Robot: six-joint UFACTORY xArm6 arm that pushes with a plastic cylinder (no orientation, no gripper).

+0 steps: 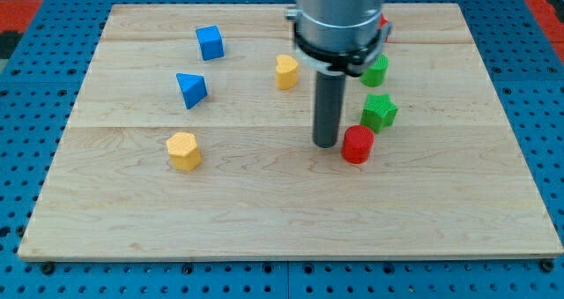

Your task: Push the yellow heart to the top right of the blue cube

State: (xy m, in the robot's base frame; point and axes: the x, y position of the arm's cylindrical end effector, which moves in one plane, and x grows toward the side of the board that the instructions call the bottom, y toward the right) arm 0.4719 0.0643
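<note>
Your view: my tip (326, 144) is down on the wooden board (264, 220), right of centre, just left of the red cylinder (358, 145), close but can't tell if touching. No gripper on this rig, just the rod, so nothing to open or hold.

Yellow heart (286, 71) sits far-centre, left of the rod and farther back than the tip, well apart from it. Blue cube (210, 43) is farther left and slightly farther back than the heart, so the heart is to the cube's right and a bit nearer, w/ a clear gap between.

Other blocks: blue triangle (191, 89) near side of the cube, left half. Yellow hexagon-ish block (184, 151) nearer still, left. Green star (379, 112) just behind the red cylinder, right of the rod. Another green block (375, 71) behind that, partly hidden by the arm, shape unclear. Bit of red (384, 22) at the arm's right edge, far side, mostly hidden.
</note>
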